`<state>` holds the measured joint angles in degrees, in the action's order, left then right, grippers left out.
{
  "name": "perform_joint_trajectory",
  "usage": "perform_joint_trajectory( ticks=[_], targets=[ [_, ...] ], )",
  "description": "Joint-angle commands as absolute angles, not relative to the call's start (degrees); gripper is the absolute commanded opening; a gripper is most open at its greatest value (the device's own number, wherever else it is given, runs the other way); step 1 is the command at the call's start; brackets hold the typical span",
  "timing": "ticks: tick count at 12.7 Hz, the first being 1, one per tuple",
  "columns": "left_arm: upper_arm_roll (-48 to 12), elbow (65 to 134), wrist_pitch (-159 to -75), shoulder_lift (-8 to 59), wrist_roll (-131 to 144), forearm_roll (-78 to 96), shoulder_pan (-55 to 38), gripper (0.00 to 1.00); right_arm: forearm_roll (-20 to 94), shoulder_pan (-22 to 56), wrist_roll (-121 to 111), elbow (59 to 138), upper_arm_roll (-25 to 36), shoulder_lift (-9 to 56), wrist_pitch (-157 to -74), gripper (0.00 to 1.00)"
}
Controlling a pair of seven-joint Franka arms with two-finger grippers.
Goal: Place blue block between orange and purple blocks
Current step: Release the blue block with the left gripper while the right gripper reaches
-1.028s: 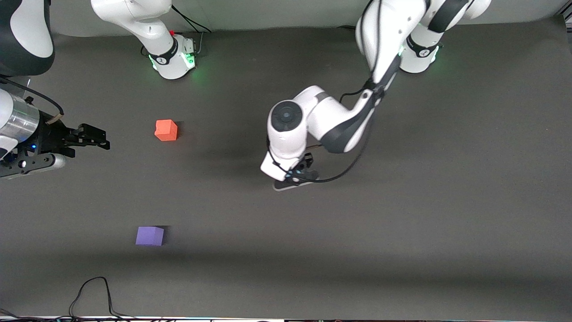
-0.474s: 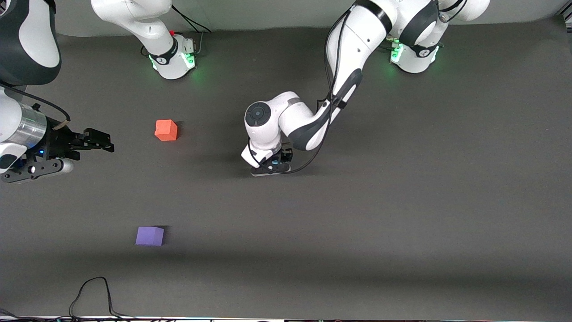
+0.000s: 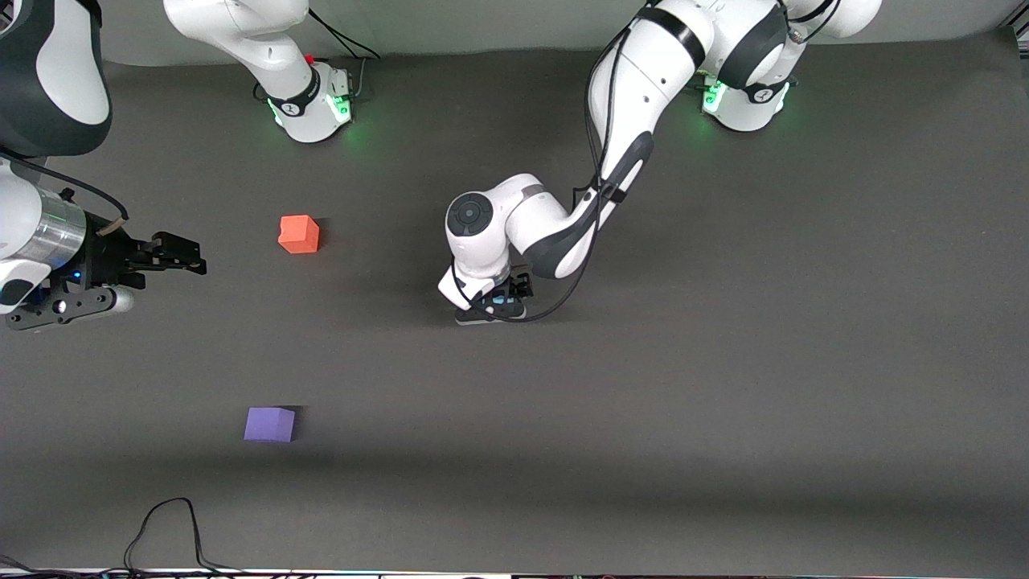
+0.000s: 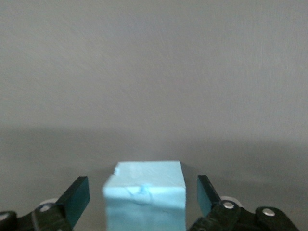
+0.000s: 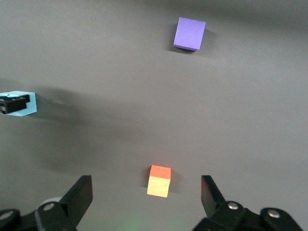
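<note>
The light blue block (image 4: 144, 197) stands between the fingers of my left gripper (image 4: 143, 199), with a gap on each side; the jaws are open. In the front view this gripper (image 3: 500, 305) is low over the middle of the table and the arm hides most of the block. The block also shows in the right wrist view (image 5: 21, 103). The orange block (image 3: 298, 234) and the purple block (image 3: 269, 424) lie toward the right arm's end, the purple one nearer to the front camera. My right gripper (image 3: 186, 257) waits open and empty beside the orange block (image 5: 160, 181).
A black cable (image 3: 169, 523) loops on the table's edge nearest to the front camera, at the right arm's end. The two arm bases (image 3: 309, 104) stand along the edge farthest from that camera. The purple block also shows in the right wrist view (image 5: 189, 33).
My left arm swung toward the right arm's end of the table, then settled slightly back and lower. The right gripper drifted a little. The orange and purple blocks have not moved.
</note>
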<state>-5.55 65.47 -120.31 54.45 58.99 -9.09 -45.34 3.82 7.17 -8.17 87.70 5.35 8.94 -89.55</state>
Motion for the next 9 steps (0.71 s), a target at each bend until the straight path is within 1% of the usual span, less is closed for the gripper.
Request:
perform_joint_trajectory(
  ticks=[1, 3, 4, 6, 7, 9],
  targets=[
    [-7.9, 65.3, -111.91, 46.09, 54.25, -6.18, -39.23, 1.0, 4.48, 7.29, -9.32, 86.92, 5.45, 9.23, -89.12, 1.0],
    [-9.05, 65.83, -103.93, 38.01, 47.15, -0.21, -32.29, 1.0, 4.48, 7.29, -9.4, 87.01, 5.45, 9.14, -88.86, 1.0],
    [-9.05, 67.14, -100.23, 33.88, 42.67, 3.13, -28.51, 1.0, 4.48, 7.29, -9.4, 87.01, 5.54, 9.14, -88.86, 1.0],
    [-9.05, 72.22, -94.86, 24.92, 34.58, 6.14, -19.9, 1.0, 4.48, 7.29, -9.4, 86.92, 5.45, 9.14, -88.86, 1.0],
    [-8.97, 74.25, -92.57, 21.65, 30.89, 6.15, -16.47, 1.0, 4.48, 7.29, -9.4, 86.84, 5.45, 9.05, -88.86, 1.0],
    [-8.7, 75.06, -86.52, 18.12, 20.97, 5.8, -9.0, 1.0, 4.57, 7.47, -9.23, 86.92, 5.19, 8.97, -88.77, 1.0]
  ],
)
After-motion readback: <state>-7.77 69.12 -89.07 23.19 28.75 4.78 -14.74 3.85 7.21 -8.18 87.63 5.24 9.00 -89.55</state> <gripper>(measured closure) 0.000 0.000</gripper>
